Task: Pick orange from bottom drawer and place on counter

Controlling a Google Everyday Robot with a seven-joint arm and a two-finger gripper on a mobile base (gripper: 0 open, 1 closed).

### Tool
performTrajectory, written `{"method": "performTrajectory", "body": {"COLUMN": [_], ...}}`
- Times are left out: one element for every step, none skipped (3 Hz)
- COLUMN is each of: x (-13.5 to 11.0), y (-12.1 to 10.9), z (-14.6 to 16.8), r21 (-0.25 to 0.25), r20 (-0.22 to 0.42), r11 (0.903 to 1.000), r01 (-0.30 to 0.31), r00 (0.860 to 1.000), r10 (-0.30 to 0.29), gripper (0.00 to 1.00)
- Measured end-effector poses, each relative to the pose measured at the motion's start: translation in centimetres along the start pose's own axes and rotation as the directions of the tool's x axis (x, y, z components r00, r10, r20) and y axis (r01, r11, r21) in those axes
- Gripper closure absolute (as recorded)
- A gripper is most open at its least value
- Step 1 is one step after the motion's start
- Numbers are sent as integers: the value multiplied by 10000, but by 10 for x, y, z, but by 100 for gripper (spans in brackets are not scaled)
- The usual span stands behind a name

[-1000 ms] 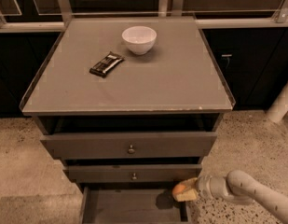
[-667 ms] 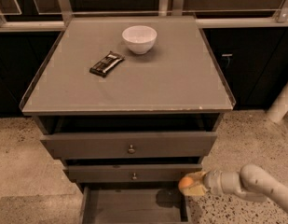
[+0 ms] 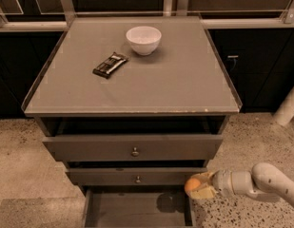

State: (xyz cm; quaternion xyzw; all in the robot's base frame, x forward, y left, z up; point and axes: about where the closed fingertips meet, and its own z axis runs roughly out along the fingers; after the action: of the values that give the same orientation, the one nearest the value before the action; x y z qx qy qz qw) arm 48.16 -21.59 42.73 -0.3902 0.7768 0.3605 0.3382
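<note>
Bottom drawer (image 3: 137,212) front past lower edge; orange (image 3: 192,185) partly inside jaws over its right wall.

Cream-yellow gripper (image 3: 198,187) at the lower right of the frame, short grey-white cylindrical wrist (image 3: 232,182), smooth rounded off-white arm (image 3: 275,176) — glossy, tube-like

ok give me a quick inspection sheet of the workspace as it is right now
surface: counter, grey, flat, raised rim
job's things: orange held at the right edge of the open bottom drawer, not on the counter
clutter: white bowl and dark bar on the counter, apart
grippers: gripper shut on the orange, low, right of the cabinet
cables: nothing seen
surroundings: knobbed drawers above, speckled floor, white post
</note>
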Motion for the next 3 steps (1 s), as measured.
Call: {"method": "performTrajectory", "body": {"x": [-24,-56,-86], "y": [20,52,88], "z": [-29,-61,-77], "r21": [870,2223,2682], "r20": [98,-106,-1028], "r11": [9951,9714,9605], "r01": [-479,-837,-744], "r00": [9988,9960,9891], "r10": [472,883,1054], "gripper": [100,100,100]}}
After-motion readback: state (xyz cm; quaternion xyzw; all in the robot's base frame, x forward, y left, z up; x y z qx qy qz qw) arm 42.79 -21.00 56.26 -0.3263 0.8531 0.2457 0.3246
